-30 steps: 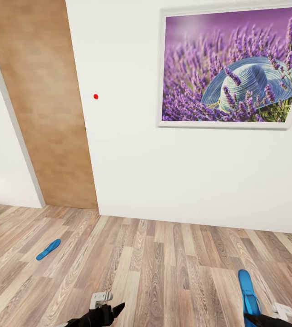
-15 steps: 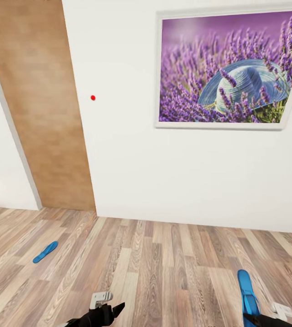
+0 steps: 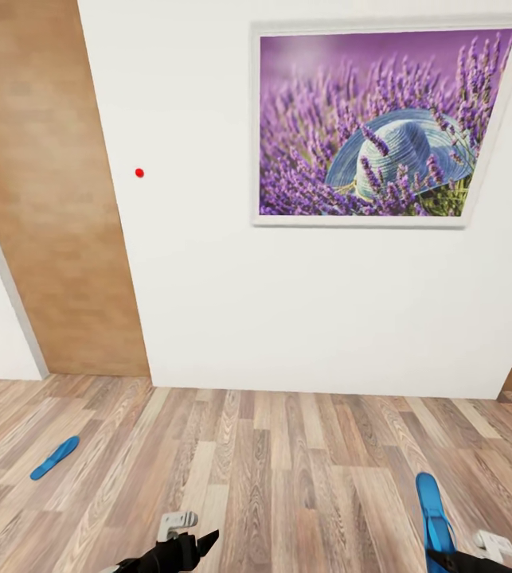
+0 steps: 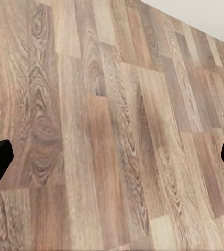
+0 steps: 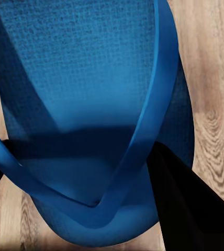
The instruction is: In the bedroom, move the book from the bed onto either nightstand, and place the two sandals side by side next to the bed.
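View panned right | right fingers (image 5: 185,204) still clamp sandal (image 3: 433,509)

Left tool (image 3: 196,544) — glossy black angular fingers (pale grey bracket above), right tool (image 3: 467,559) black, matching white-grey block

Head camera faces a white wall (image 3: 327,318) over plank floor (image 3: 287,477); both wrist cameras look down, the right tight on a blue sandal (image 5: 86,94) at the head view's 5 o'clock.
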Robot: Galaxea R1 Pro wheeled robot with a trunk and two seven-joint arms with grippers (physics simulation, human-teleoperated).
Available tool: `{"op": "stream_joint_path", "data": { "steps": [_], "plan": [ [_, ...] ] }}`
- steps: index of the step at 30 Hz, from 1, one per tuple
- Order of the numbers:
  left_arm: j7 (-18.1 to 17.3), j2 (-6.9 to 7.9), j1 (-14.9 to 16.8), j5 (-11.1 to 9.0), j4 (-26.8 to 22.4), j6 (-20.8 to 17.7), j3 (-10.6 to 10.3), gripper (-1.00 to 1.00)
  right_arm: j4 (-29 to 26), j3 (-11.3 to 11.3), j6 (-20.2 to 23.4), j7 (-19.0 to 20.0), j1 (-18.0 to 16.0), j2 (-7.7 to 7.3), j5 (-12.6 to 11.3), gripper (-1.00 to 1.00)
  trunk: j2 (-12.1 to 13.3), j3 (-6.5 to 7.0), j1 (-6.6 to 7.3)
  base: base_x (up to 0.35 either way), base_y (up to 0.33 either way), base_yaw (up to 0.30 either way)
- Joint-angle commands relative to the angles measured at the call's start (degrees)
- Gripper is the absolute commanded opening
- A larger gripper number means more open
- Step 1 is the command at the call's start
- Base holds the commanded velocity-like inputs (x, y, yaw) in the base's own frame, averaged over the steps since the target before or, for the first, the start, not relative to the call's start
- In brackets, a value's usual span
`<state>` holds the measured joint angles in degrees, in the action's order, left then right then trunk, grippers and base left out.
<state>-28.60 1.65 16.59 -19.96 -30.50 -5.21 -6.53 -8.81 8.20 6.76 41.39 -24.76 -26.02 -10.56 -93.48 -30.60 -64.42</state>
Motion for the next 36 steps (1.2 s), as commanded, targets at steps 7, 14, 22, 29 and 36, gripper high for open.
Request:
{"op": "stream_joint_path", "data": {
  "steps": [7, 14, 22, 29, 36],
  "plan": [
    [0.0, 0.1, 0.03, -0.67, -0.09, -0.5, -0.17, 1.0, -0.02, 0.24, 0.71, 0.18, -0.03, 0.0, -0.49, -1.0, -0.03, -0.06, -0.02, 0.264, -0.095, -0.002],
    [0.03, 0.11, 0.02, -0.69, -0.09, -0.5, -0.15, 1.0, -0.05, 0.3, 0.66, 0.18, -0.03, 1.11, -0.43, -1.0, -0.03, -0.06, -0.02, 0.304, -0.015, 0.0],
    [0.03, 0.11, 0.03, -0.7, -0.09, -0.5, -0.15, 1.0, -0.06, 0.33, 0.62, 0.14, -0.03, 1.92, -0.43, -1.0, -0.03, -0.06, -0.02, 0.324, -0.001, 0.0],
    [0.03, 0.09, 0.03, -0.7, -0.09, -0.5, -0.15, 1.0, -0.06, 0.33, 0.62, 0.09, -0.03, 2.02, -0.39, -1.0, -0.03, -0.06, -0.02, 0.331, 0.0, 0.0],
    [0.15, 0.11, 0.02, -0.7, -0.01, -0.53, -0.15, 1.0, 0.04, 0.31, 0.62, 0.06, -0.03, 2.09, -0.29, -1.0, -0.03, -0.06, -0.02, 0.332, 0.0, 0.0]
  ]
}}
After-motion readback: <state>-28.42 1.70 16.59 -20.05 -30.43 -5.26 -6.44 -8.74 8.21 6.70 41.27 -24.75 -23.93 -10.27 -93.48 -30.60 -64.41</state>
